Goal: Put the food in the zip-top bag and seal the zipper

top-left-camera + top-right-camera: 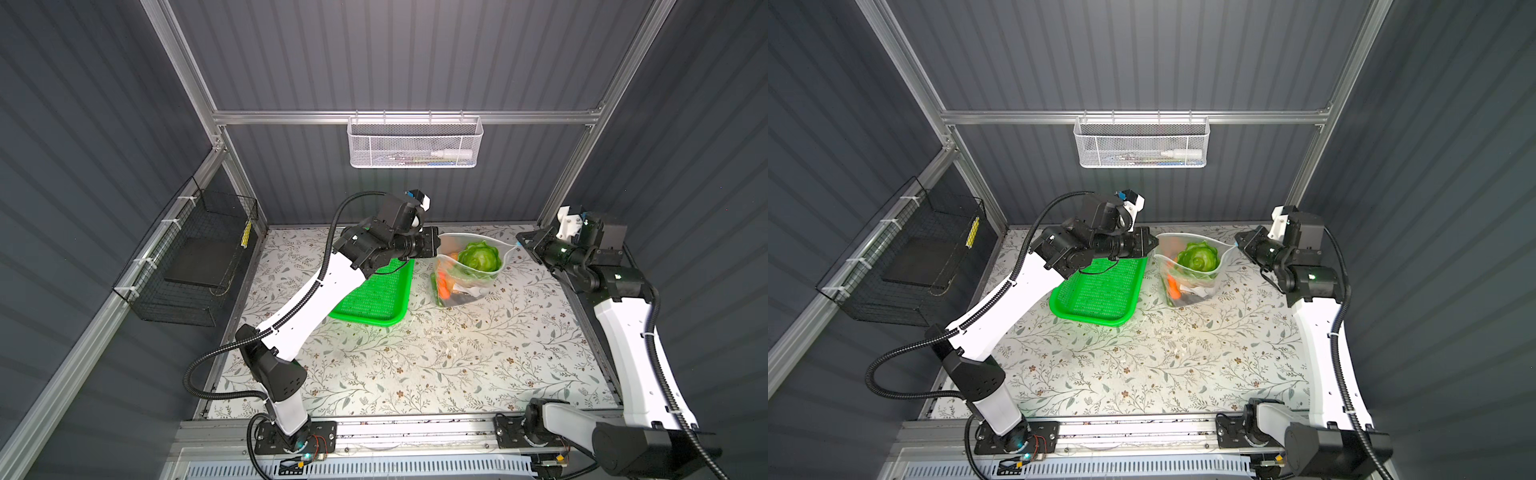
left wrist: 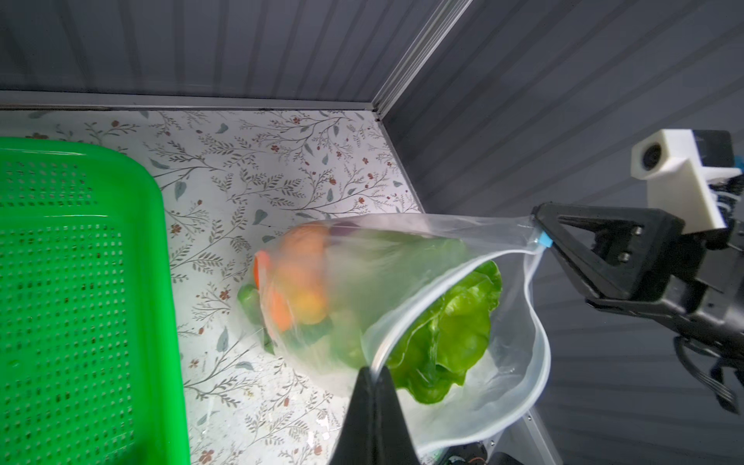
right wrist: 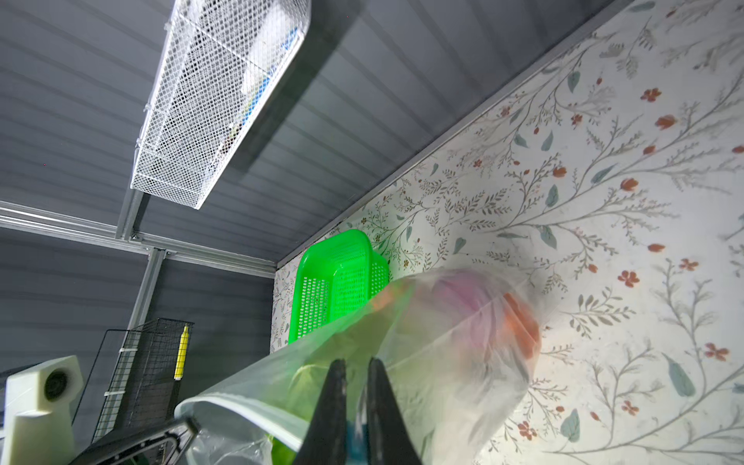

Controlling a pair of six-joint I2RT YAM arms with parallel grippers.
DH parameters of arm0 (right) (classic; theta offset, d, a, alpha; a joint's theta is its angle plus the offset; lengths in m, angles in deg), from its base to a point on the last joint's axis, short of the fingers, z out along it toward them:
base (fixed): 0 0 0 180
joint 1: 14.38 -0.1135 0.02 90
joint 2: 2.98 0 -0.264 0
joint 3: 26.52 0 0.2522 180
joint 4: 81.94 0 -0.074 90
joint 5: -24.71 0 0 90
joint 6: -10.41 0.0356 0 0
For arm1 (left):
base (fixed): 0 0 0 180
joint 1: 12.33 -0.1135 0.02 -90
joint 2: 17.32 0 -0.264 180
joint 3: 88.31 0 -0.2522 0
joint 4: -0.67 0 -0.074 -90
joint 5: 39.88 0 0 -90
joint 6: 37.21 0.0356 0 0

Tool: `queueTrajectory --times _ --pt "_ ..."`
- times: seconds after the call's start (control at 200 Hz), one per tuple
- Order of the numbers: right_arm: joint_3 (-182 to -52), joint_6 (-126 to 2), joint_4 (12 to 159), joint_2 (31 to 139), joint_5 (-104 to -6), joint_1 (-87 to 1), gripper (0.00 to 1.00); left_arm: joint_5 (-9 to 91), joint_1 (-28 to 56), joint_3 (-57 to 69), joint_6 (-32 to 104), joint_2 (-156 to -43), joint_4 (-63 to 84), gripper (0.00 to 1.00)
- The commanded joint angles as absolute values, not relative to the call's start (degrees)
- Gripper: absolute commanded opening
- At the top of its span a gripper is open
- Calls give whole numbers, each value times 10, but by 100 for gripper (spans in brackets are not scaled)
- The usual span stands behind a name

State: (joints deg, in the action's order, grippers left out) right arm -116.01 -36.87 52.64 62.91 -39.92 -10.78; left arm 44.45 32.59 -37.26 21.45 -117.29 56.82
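Your clear crinkly zip-top bag [image 1: 478, 284], holding the pale-green napa cabbage [image 1: 478, 257] and other toy vegetables, hangs at one o'clock above the floral worktop [image 1: 415, 361]. The left jaws clamp its mouth at nine o'clock. The right jaws clamp it at three, beside the light-blue slider tab [image 2: 546, 240]. The zipper strip [image 2: 443, 286] runs nine-to-three and gapes open, so your right arm is nearer the slider.

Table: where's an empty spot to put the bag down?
Bare: the wide front of the table, nearer than the green basket. Crowded at the back: the bag, held by the left pincer and right pincer.
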Motion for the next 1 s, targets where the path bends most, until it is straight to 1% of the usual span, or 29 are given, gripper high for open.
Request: queueTrajectory --times 0.0,0.07,0.105,0.145,0.17,0.205,0.24,0.255,0.265,0.275,0.285,0.38,0.49,0.625,0.705,0.785,0.825,0.865,0.885,0.915,0.935,0.95,0.995 --pt "-1093 -328 581 615 -374 -112 0 483 312 -349 253 -1156 578 0" --pt "-1071 -317 610 616 -346 -113 0 473 299 -327 253 -1160 565 0" --pt "-1064 -315 631 623 -322 -112 10 466 295 -324 256 -1164 564 0" --pt "-1062 -313 651 634 -296 -111 31 462 293 -326 262 -1169 566 0" --pt "-1064 -315 656 640 -282 -110 47 461 292 -329 268 -1173 570 0" --pt "-1069 -324 662 648 -266 -107 64 462 292 -334 279 -1177 577 0" --pt "-1073 -336 666 654 -252 -103 78 461 292 -338 293 -1179 585 0" --pt "-1075 -342 667 658 -246 -99 87 462 291 -339 299 -1180 589 0" --pt "-1077 -347 667 659 -243 -97 94 463 290 -339 303 -1180 591 0" --pt "-1078 -351 667 661 -239 -95 98 464 289 -339 306 -1179 594 0" --pt "-1079 -355 667 663 -234 -93 99 466 289 -340 310 -1179 596 0" --pt "-1079 -407 691 680 -176 -60 99 462 281 -325 338 -1167 609 0" --pt "-1058 -471 738 692 -122 -34 99 462 265 -311 341 -1161 621 0" --pt "-1051 -562 724 691 -79 -36 99 477 248 -334 337 -1186 648 0" --pt "-1034 -610 729 672 -57 -42 99 488 242 -358 339 -1207 668 0" --pt "-1006 -645 746 651 -52 -59 94 501 237 -371 342 -1222 676 0" --pt "-1002 -678 732 645 -64 -72 90 504 233 -374 343 -1227 675 0" --pt "-1000 -706 713 643 -80 -85 84 507 229 -376 344 -1231 673 0" --pt "-999 -718 704 641 -94 -92 77 508 226 -377 345 -1232 672 0" --pt "-996 -734 697 639 -119 -102 59 508 222 -377 347 -1234 670 0" --pt "-994 -741 697 637 -135 -109 50 508 219 -377 348 -1235 670 0" --pt "-991 -745 697 635 -146 -113 46 508 218 -377 350 -1236 669 0" --pt "-982 -750 707 632 -164 -121 39 507 214 -377 354 -1237 668 0"
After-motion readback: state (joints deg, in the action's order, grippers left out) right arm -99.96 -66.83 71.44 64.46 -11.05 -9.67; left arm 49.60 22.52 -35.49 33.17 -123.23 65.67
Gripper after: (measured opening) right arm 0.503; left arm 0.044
